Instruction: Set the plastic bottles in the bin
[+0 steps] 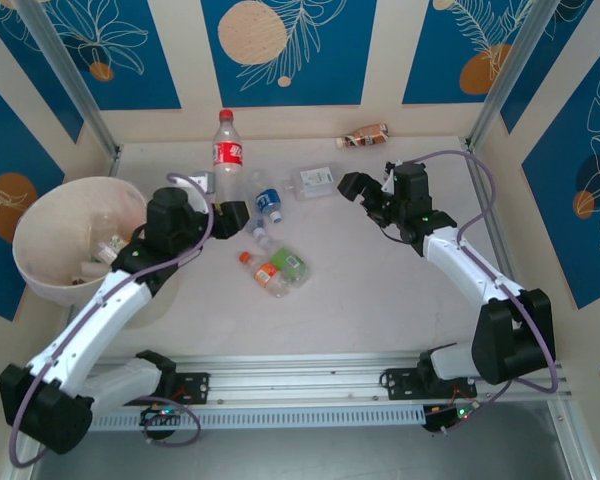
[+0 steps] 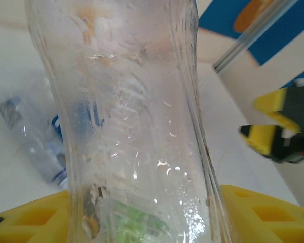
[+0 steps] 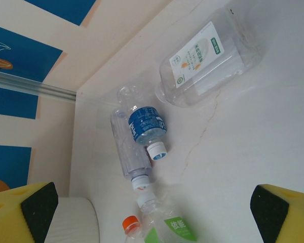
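Now the left claw [image 1: 232,213] holds a clear bottle [image 2: 137,126] tight, just to the right of the big round bin [image 1: 40,285]. The right claw [image 1: 352,186] is wide and holds nothing. More bottles [image 1: 278,266] lie on the tabletop [image 1: 380,300] between the claws. A brown bottle [image 1: 227,150] lies on its side at the back.
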Controlling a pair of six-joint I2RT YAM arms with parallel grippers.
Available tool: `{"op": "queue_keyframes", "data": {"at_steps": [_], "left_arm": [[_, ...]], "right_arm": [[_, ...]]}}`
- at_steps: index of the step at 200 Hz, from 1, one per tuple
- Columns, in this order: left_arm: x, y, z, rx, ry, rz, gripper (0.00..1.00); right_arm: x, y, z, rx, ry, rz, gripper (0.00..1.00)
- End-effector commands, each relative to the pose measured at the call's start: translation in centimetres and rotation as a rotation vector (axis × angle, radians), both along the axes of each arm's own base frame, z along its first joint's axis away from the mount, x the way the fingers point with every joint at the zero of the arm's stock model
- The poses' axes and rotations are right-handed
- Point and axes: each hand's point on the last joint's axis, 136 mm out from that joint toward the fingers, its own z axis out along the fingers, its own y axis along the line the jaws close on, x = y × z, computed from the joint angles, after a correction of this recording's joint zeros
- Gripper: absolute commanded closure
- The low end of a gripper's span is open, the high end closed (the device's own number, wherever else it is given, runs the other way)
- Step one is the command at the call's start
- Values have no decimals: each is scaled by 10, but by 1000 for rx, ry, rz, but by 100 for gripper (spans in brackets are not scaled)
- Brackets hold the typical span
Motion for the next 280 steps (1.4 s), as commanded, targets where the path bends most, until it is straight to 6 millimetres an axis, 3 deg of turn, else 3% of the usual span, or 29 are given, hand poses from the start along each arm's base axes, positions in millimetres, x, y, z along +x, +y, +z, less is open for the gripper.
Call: {"op": "queue_keyframes", "data": {"at_steps": [1, 32, 75, 94, 117, 153, 212, 280], "left_arm": [[-24, -1, 56, 18, -175, -88, 100], [-33, 25, 99, 80, -290, 10, 100], [-27, 116, 123, 230, -346, 495, 100], [-28, 154, 117, 313, -309, 696, 100], [-33, 181, 110, 407, -305, 844, 100], [-67, 245, 99, 484, -216, 1213, 100], [-92, 284, 52, 526, -40, 1390, 100], [-107, 324, 20, 623, 92, 1536, 96]], "right_arm": [[3, 8, 11, 23, -10, 18, 0], [3, 10, 10, 27, -3, 23, 0], [1, 10, 6, 21, 14, 21, 0], [0, 10, 6, 20, 16, 20, 0], [0, 9, 6, 15, 14, 19, 0], [1, 9, 5, 17, 21, 15, 0], [6, 14, 6, 21, 26, 35, 0], [13, 25, 8, 46, 45, 70, 0]]}}
